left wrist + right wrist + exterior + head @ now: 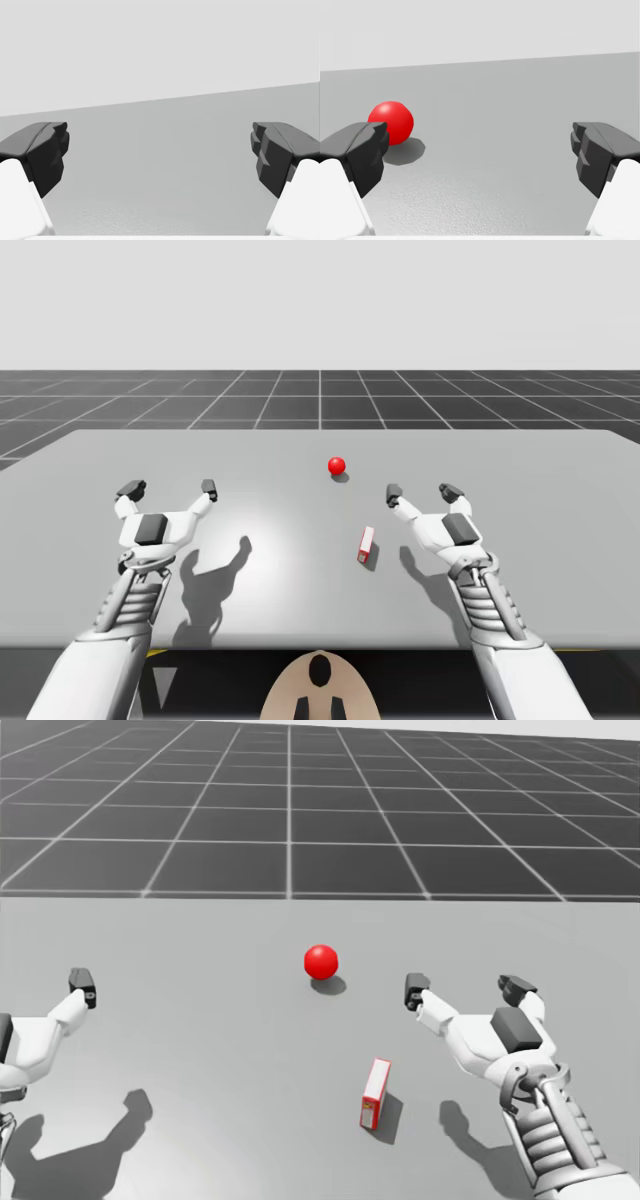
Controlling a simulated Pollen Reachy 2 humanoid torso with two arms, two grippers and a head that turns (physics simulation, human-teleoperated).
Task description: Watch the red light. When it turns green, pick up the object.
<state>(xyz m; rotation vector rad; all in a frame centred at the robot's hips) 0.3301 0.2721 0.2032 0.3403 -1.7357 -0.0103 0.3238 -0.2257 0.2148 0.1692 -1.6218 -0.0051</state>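
Light red, red box untouched

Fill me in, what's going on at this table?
Nothing is being handled yet. The light is red, so the robot is holding off. The left hand and right hand hover open above the table, holding nothing. The small red and white box stands untouched between them, nearer the right hand, in front of the light.

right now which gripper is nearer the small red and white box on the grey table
Right. My right gripper hovers open just beside the small red and white box; my left gripper is open, well off on its other side.
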